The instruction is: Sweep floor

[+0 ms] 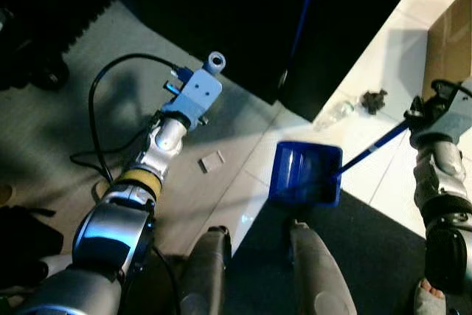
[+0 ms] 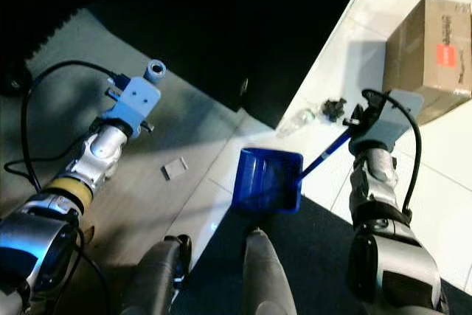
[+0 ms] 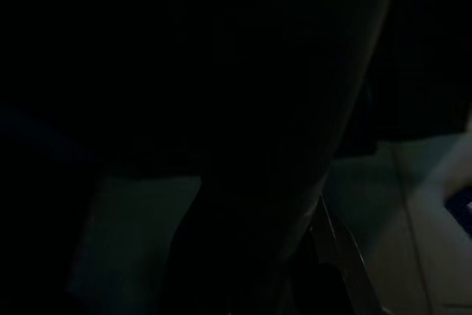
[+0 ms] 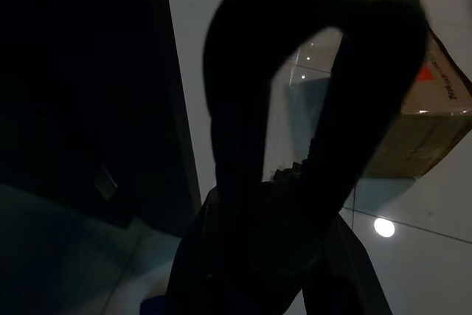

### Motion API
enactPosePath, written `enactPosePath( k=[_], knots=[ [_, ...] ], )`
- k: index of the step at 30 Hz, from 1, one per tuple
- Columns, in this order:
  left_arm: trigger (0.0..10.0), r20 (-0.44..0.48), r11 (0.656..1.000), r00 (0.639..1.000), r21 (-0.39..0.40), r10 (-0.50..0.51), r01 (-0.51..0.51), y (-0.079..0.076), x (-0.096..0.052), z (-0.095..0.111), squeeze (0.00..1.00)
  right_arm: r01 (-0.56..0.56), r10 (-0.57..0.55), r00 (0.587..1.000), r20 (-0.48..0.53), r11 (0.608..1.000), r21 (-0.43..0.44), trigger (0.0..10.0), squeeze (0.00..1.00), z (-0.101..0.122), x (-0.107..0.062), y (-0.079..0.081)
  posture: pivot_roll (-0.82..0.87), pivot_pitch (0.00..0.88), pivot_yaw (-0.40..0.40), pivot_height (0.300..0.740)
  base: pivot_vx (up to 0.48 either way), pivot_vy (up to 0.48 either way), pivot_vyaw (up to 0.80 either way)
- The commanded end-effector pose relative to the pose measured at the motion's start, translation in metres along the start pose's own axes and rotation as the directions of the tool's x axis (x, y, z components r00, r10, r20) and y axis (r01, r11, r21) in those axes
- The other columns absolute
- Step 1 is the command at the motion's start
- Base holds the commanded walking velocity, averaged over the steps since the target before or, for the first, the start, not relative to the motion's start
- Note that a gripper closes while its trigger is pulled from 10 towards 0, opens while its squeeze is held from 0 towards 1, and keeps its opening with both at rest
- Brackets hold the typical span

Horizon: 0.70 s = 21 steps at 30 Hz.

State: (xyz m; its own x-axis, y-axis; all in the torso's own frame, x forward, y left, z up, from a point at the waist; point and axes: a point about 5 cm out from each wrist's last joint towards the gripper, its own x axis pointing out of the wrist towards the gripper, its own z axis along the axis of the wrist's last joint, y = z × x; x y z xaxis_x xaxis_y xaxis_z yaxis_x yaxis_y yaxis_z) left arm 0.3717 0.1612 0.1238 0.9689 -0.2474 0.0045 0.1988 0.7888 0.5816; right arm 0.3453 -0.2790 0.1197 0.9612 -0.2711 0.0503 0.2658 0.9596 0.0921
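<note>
A blue dustpan [image 1: 306, 175] rests on the white tiles just in front of my feet, mouth toward the left. Its thin blue handle [image 2: 327, 154] runs up to my right gripper [image 2: 359, 119], which is shut on it. Beyond the pan lie a dark crumpled scrap [image 1: 374, 99] and a clear plastic wrapper [image 1: 335, 112]. A small grey card piece [image 1: 212, 161] lies on the floor to the pan's left. My left arm reaches forward; its blue wrist bracket [image 1: 196, 94] points into deep shadow. A thin blue pole [image 1: 306, 5] stands in that shadow.
A large black piece of furniture [image 1: 243, 12] fills the space ahead. A cardboard box [image 2: 431, 57] stands on the tiles at the far right. A dark mat [image 1: 369, 248] lies under my right foot. A black cable [image 1: 96, 101] loops beside my left arm.
</note>
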Motion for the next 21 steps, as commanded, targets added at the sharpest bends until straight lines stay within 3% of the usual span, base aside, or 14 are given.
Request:
enactPosePath(
  k=[1,5,11,18,21],
  knots=[
    [10.0,0.008,0.999,0.999,-0.004,-0.049,0.049,-0.012,0.000,0.001,0.00,-0.031,0.032,0.998,-0.060,0.999,0.027,10.0,0.00,-0.014,-0.004,0.012,0.04,0.401,0.029,0.740,0.000,0.000,0.00],
    [10.0,0.004,0.997,0.997,-0.016,-0.078,0.078,-0.020,0.000,0.001,0.00,-0.032,0.031,0.995,-0.099,0.999,-0.009,10.0,0.00,-0.017,-0.003,0.016,0.04,0.403,0.022,0.740,0.000,0.000,0.00],
    [10.0,0.036,0.975,0.976,-0.057,-0.214,0.216,-0.059,-0.001,0.009,0.00,-0.057,0.016,0.965,-0.262,0.987,-0.149,10.0,0.00,-0.040,-0.010,0.029,0.04,0.398,0.015,0.740,0.000,0.000,0.00],
    [10.0,0.066,0.967,0.967,-0.055,-0.244,0.248,-0.079,0.002,0.022,0.00,-0.086,0.031,0.954,-0.297,0.981,-0.175,10.0,0.00,-0.048,-0.013,0.039,0.03,0.400,0.020,0.740,0.000,0.000,0.00],
    [10.0,0.078,0.955,0.955,-0.065,-0.285,0.290,-0.098,0.002,0.031,0.00,-0.101,0.042,0.949,-0.313,0.980,-0.173,10.0,0.00,-0.055,-0.018,0.045,0.03,0.401,0.027,0.740,0.000,0.000,0.00]
  ],
)
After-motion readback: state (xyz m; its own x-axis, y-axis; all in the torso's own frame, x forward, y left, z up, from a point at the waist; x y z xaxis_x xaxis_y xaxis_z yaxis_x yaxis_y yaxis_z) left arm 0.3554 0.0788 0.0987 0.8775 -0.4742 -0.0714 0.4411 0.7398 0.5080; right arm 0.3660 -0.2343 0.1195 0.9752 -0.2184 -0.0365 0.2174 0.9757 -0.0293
